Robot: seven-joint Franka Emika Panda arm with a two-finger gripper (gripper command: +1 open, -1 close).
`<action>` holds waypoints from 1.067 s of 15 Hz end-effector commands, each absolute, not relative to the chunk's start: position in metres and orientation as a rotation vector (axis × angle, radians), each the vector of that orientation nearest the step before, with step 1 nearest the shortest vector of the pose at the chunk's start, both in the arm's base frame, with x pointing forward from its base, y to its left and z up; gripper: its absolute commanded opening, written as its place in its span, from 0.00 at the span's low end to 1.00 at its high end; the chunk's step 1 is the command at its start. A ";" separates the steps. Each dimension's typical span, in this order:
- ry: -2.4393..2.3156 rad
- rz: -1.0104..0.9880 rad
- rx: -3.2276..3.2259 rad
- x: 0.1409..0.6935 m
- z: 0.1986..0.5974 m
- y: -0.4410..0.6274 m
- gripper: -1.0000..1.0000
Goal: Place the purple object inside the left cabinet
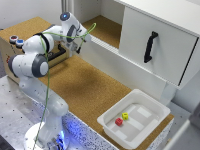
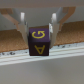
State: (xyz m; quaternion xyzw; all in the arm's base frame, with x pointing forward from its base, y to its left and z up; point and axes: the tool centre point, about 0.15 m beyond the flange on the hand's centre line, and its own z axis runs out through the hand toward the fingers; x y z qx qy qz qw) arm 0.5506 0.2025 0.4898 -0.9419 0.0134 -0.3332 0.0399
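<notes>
Exterior view, left to right.

Far left, upper: brown box (image 1: pixel 10 52) at frame edge, red and blue round caps (image 1: pixel 16 40) on top.

Left, lower: perforated metal plate (image 1: pixel 12 107) under arm base (image 1: pixel 47 137), blue glow at base. Green cable (image 1: pixel 48 75) running up along arm.

Left to upper centre: white Panda arm (image 1: pixel 30 62), bent, wrist reaching toward upper centre of frame.

Upper centre: gripper (image 1: pixel 78 49) at arm's end, high over cork tabletop (image 1: pixel 85 85), just beside white sill of cabinet. Block hidden or too small to tell here.

Upper centre: left cabinet (image 1: pixel 102 27), doorless, white walls, cork-brown floor.

Upper right: closed compartment with white door (image 1: pixel 155 42), black handle (image 1: pixel 150 46).

Lower right: white tray (image 1: pixel 132 120) at table corner, red cube (image 1: pixel 119 121) and yellow cube (image 1: pixel 125 116) inside, touching or nearly so.

Wrist view.

Centre: gripper (image 2: pixel 39 31), fingers (image 2: pixel 22 27) closed partway, clamped on both sides of block.

Centre: purple block (image 2: pixel 39 41), yellow letters "G" and "A" on visible faces, held between fingers, above cork surface and white ledge (image 2: pixel 42 59).
</notes>
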 end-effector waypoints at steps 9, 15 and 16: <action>0.191 -0.991 -3.188 0.668 0.472 0.201 0.00; 0.210 -0.994 -3.146 0.656 0.476 0.195 1.00; 0.213 -1.014 -3.132 0.649 0.477 0.196 1.00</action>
